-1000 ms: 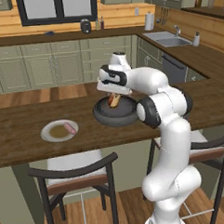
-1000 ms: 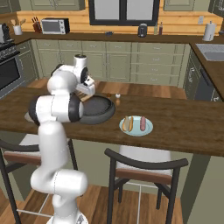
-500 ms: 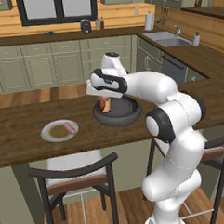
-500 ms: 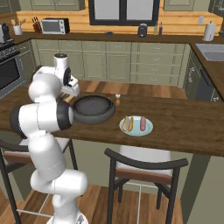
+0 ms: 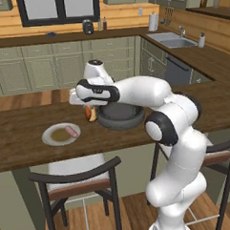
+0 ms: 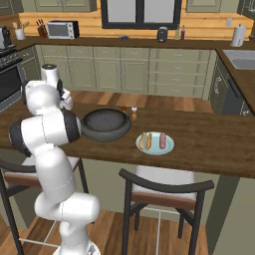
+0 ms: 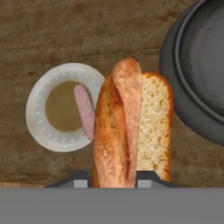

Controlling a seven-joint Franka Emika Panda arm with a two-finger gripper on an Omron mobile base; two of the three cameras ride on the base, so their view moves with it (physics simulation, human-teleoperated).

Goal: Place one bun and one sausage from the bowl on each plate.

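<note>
My gripper (image 5: 89, 110) is shut on a bun (image 5: 91, 114) and holds it above the counter, between the bowl and a plate. In the hand view the bun (image 7: 131, 127) stands between the jaws of the gripper (image 7: 113, 178). The white plate (image 7: 39, 109) with one sausage (image 7: 84, 111) lies below and to the left, and the dark bowl (image 7: 192, 87) is to the right. From the left base the plate (image 5: 50, 138) with its sausage (image 5: 71, 132) sits left of the bowl (image 5: 121, 117). The other plate (image 6: 168, 147) holds a bun (image 6: 145, 141) and a sausage (image 6: 162, 140), right of the bowl (image 6: 105, 124).
A small shaker (image 6: 133, 113) stands behind the bowl. Two stools (image 5: 77, 178) (image 6: 164, 191) are tucked under the wooden counter's (image 5: 23, 150) front edge. Bare counter stretches right of the second plate.
The arm has swung left, carrying the bun from over the bowl to the gap between the bowl and the plate with one sausage.
</note>
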